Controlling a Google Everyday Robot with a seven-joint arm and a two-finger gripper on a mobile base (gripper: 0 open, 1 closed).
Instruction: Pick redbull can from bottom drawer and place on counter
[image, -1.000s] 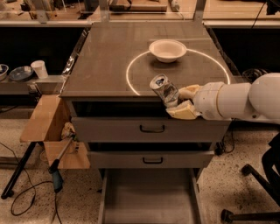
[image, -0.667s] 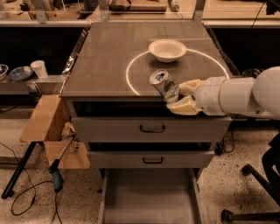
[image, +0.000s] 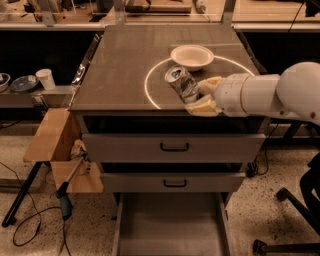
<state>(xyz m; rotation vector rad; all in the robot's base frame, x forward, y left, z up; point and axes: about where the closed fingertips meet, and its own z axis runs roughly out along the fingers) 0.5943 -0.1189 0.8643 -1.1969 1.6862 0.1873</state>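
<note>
Redbull can (image: 181, 83) is tilting, top leaning left, over front part of counter (image: 120, 70), inside white circle (image: 146, 86); gripper (image: 199, 96) is pinching it from the right w/ cream fingers (image: 206, 107); white bowl (image: 192, 56) is sitting just behind; bottom drawer (image: 170, 222) is standing open below two shut drawers (image: 175, 148) w/ black handles.

One bowl (image: 192, 56), one can (image: 182, 84) in pincer (image: 196, 96)

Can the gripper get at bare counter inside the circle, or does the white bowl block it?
Probably yes: the gripper, shut on the tilted slim silver can, is over bare grey-brown counter; the white bowl sits farther back.
</note>
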